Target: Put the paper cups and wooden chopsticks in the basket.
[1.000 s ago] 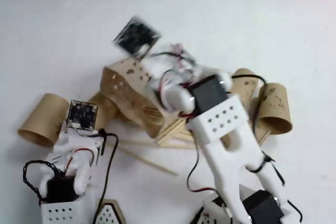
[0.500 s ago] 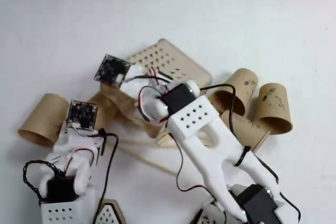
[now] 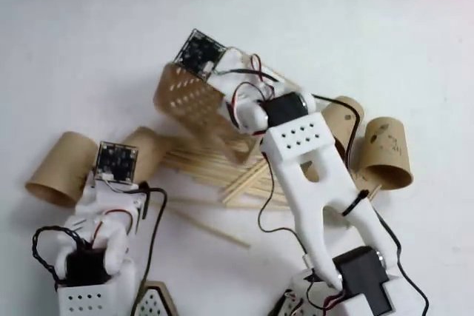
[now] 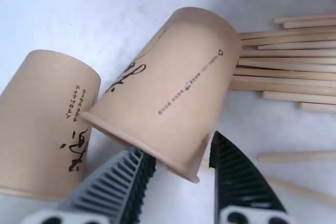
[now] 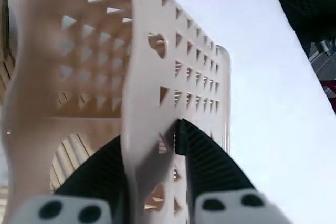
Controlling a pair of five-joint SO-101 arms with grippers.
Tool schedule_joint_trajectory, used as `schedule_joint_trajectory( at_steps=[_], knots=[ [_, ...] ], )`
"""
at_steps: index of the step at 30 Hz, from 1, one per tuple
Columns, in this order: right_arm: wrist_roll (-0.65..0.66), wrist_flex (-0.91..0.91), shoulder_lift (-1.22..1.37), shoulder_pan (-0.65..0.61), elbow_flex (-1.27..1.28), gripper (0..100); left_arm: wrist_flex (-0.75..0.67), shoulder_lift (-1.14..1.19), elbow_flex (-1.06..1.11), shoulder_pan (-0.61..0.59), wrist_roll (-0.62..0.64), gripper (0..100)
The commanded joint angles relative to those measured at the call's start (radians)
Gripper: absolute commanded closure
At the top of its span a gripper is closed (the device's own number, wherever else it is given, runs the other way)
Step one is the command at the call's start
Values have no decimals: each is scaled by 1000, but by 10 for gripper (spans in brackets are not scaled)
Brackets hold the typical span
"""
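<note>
Little seems done: the right pincer [image 5: 150, 136] pinches a wall of the tipped basket [image 3: 181, 98] above wooden chopsticks [image 3: 215, 172] strewn on the tabletop [image 3: 74, 49], the left pincer [image 4: 178, 149] sits spread at one toppled paper cup [image 4: 173, 82], and the other paper cups [image 3: 385, 149] lie outside.

You are seeing print on the paper cups only, and none of it is coming through clearly enough to read. In the left wrist view the nearer paper cup [image 4: 173, 82] is carrying one line of tiny dark lettering along its side and a larger brush-style mark toward its rim. The second cup [image 4: 42, 124], touching it, is showing the same two kinds of marking. In the high view, the far cups [image 3: 385, 149] at three o'clock of the basket [image 3: 185, 98] are showing only dark flecks.
</note>
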Motion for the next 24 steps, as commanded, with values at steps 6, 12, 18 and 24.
schedule_joint_trajectory(
  at_steps=[6, 12, 18, 24],
  knots=[
    [55, 47, -1, -70, -117, 978, -14, -8, -28, -8, 3, 821],
    [64, 88, -5, -76, -118, 978, -14, -8, -28, -8, 3, 821],
    [57, 188, -5, -82, -181, 978, -17, -8, -28, -8, 3, 820],
    [-72, 165, -1, -25, -222, 934, -52, -8, -6, -8, 3, 820]
  ],
)
